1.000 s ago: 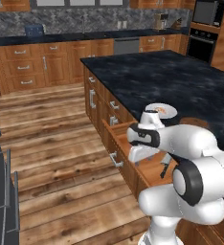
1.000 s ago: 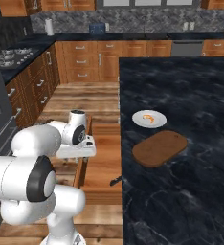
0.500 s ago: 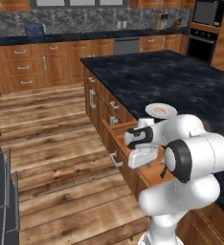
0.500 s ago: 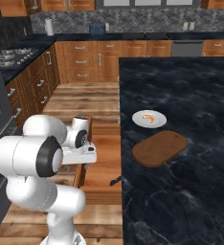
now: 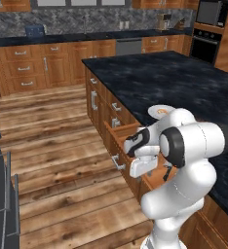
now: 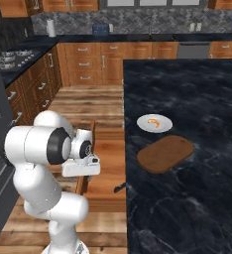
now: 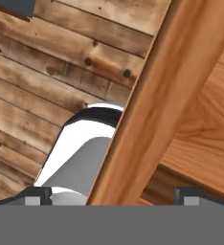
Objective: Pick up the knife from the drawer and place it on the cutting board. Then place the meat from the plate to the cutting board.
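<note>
The drawer [image 6: 106, 155] stands pulled out from the island, its wooden front panel [image 7: 152, 100] crossing the hand view. My gripper [image 7: 113, 195] is open, with its fingertips [image 7: 36, 195] set wide on either side of that panel's top edge. The white hand [image 6: 81, 166] hangs over the drawer's front. The knife [image 6: 120, 187] shows its black handle at the drawer's near end, under the counter edge. On the counter lie the dark oval cutting board [image 6: 166, 153] and, just behind it, the white plate [image 6: 144, 125] with the orange meat [image 6: 154, 120].
The dark island counter [image 6: 197, 94] runs along the drawer's right side. Wooden floor [image 5: 52, 146] lies left of the drawer front and its silver handle [image 5: 117, 163]. Cabinets line the back wall, and a stove [image 6: 9, 55] stands at far left.
The hand has come down and nearer to the base, over the drawer's front edge, as the elbow swung round. The jaws stayed open; nothing on the counter moved.
</note>
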